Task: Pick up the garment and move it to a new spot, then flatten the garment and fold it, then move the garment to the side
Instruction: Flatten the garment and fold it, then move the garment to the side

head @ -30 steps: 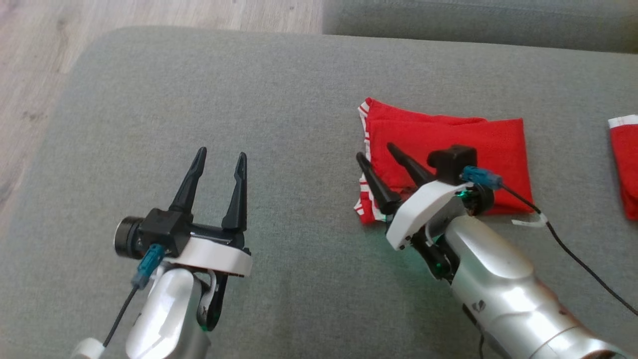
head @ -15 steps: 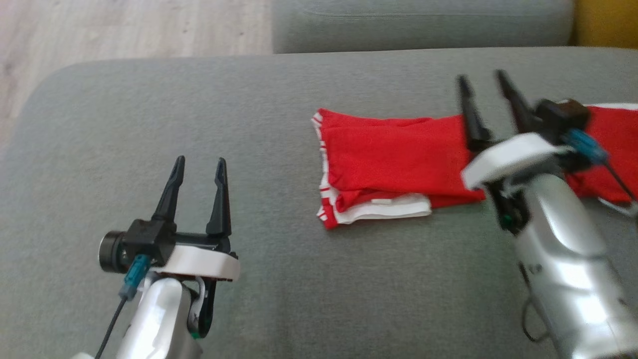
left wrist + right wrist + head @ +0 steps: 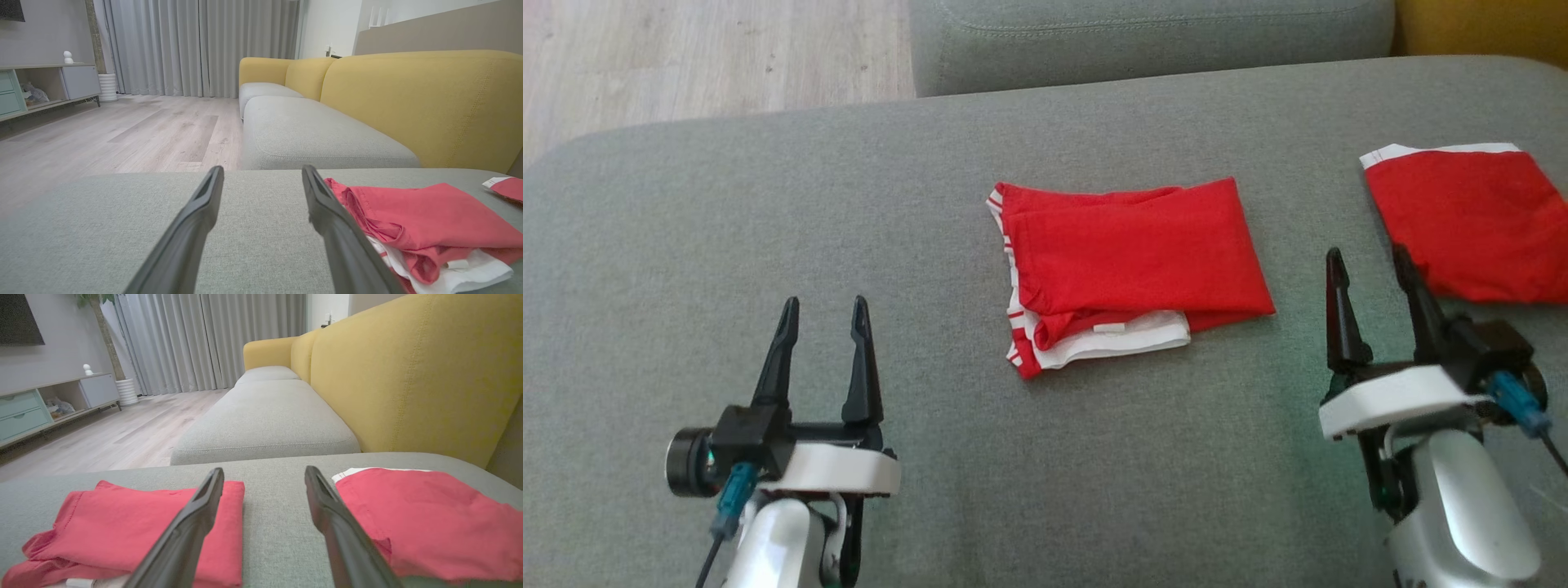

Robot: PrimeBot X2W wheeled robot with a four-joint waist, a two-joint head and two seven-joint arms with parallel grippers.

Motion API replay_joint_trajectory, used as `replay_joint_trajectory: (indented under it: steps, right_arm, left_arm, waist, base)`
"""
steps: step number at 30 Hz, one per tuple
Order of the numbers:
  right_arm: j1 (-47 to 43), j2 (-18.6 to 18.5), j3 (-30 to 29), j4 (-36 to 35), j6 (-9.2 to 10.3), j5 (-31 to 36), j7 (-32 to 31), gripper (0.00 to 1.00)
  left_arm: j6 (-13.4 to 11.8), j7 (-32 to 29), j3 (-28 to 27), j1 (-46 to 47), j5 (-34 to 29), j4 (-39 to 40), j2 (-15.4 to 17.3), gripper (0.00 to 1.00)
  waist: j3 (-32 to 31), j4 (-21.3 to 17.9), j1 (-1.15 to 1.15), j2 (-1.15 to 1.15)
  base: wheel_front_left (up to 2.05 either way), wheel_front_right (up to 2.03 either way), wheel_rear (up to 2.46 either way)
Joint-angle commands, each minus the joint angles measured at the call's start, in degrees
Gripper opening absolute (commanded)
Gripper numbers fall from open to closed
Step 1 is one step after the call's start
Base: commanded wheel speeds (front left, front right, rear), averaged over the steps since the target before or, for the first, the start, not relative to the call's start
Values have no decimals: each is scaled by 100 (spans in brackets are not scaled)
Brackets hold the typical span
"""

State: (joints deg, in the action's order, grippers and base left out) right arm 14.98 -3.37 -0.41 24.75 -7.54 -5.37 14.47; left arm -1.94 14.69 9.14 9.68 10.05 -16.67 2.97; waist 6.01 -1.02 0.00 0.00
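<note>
Head view. Left gripper (image 3: 824, 302) at 7 o'clock, fingers spread, empty. Folded red cloth garment with white striped waistband (image 3: 1127, 253) lies mid-frame on the grey fabric sofa cushion (image 3: 768, 204). Right gripper (image 3: 1367, 253) at 4 o'clock, spread, empty. A second red cloth piece (image 3: 1462, 220) lies at 2 o'clock. I judge folding done; next I must pinch all layers together and shift the garment aside.

Left pincer (image 3: 823, 304): fingers spread, empty, pointing forward. Right pincer (image 3: 1368, 255): fingers spread, empty, pointing forward, silver forearm below.

Red garment (image 3: 1131, 253) with white striped trim lies on grey cushion (image 3: 768, 212); yellow sofa back (image 3: 408, 102).
</note>
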Motion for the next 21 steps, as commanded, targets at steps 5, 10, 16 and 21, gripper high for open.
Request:
replay_joint_trajectory:
  steps: [5,10,16,21]
  right_arm:
    - [37,47,202,-344,5,-174,49,100]
    - [110,48,176,-330,5,-161,-6,100]
    - [512,48,228,11,5,-101,-487,100]
    - [1105,48,255,531,5,-328,-857,100]
  left_arm:
    - [113,30,-174,154,-33,199,9,100]
    - [195,30,-107,277,-53,159,0,100]
    - [260,30,3,570,-109,159,-5,100]
    - [288,30,119,809,-122,127,-7,100]
  waist:
    - [16,9,0,0]
    - [177,55,0,0]
    - [685,212,0,0]
    - [1043,363,0,0]
  base:
    - [0,0,0]
    - [0,0,0]
    - [0,0,0]
    - [0,0,0]
